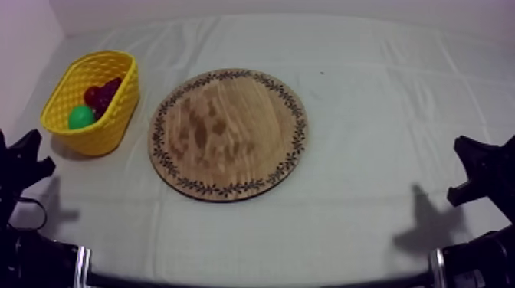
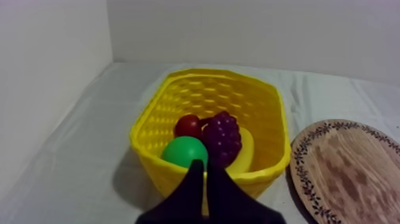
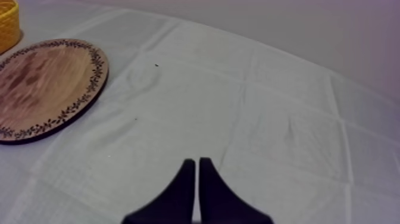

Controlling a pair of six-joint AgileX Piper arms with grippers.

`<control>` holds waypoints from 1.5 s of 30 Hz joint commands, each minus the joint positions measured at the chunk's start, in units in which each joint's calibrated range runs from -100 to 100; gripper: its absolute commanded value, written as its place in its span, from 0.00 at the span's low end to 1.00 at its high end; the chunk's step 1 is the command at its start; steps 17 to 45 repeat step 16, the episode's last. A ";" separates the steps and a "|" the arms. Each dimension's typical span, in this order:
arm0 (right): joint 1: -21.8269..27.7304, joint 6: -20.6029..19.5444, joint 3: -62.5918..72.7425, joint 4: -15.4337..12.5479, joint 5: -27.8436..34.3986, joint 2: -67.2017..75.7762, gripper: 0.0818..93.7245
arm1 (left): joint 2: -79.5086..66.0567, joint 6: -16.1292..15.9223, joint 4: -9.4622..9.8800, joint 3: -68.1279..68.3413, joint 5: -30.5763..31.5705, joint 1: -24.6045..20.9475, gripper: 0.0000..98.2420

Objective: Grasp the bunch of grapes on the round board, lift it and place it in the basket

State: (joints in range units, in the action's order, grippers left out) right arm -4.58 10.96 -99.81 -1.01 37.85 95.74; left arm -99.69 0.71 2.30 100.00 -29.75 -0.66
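Left tool (image 2: 204,165), creased cloth (image 1: 368,115), pale wall (image 2: 238,30)

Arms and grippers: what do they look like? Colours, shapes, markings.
All matte black. The left gripper and right gripper each have two fingers tapering to slim tips. In the top view the left arm and right arm are bulky black shapes, each with a silvery band. No markings visible.

Both arms are matte black. The left end effector (image 2: 204,167) has two black fingers lying together as a slim, pointed wedge that widens toward its base, and the right end effector (image 3: 197,162) looks alike. From above, the left arm (image 1: 23,165) and right arm (image 1: 481,172) show angular black casings, each with a silvery ring (image 1: 82,263) lower down.
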 commanded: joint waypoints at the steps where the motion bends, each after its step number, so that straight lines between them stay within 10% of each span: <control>1: -0.02 -0.02 0.03 0.01 -0.03 0.01 0.00 | -0.05 -0.20 0.04 0.00 -0.26 -0.02 0.00; 45: -0.02 0.01 0.03 0.01 -0.03 0.01 0.00 | -0.06 -3.47 0.11 0.00 -1.43 -0.42 0.00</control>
